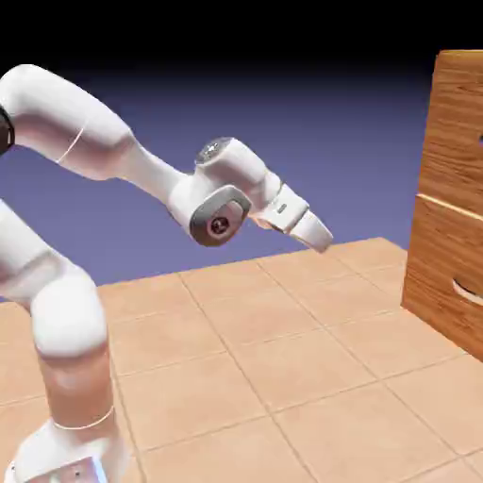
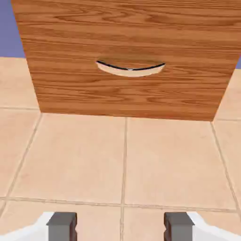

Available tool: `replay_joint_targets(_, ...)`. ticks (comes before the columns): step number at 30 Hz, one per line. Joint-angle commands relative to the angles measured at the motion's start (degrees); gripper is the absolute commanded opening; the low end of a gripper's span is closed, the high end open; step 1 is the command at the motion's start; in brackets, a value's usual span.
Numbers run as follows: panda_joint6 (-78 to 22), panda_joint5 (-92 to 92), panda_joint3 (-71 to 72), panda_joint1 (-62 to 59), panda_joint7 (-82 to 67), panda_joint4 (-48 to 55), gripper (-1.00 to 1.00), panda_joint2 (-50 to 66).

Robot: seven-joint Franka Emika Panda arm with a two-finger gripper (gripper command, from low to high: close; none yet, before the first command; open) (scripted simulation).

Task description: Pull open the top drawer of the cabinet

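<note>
Hand view alone shows fingers (image 2: 61, 226) apart, curved handle (image 2: 130, 68)

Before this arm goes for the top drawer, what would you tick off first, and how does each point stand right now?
1. End effector open and empty: ok, the fingers stand apart with only floor between them.
2. Clear path to the cabinet: ok, nothing lies on the tiled floor between.
3. End effector near the cabinet: not ok, it hangs well short of the front.
4. Aimed at the top drawer: not ok, the hand view is centred on the lower drawer's curved pale handle.
5. Top drawer's handle located: cannot tell, only a dark speck shows at the exterior view's right edge.
6. Top drawer shut: ok, its front sits flush.
</note>
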Motion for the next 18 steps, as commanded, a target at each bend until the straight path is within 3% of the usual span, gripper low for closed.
replay_joint_targets(1, 0.09, 1.79, 2.03, -2.08, -0.5, 1.39, 0.0, -0.11)
replay_joint_targets(18, 1.53, 32.23, 36.42, -37.38, -8.91, 24.97, 0.0, -1.9)
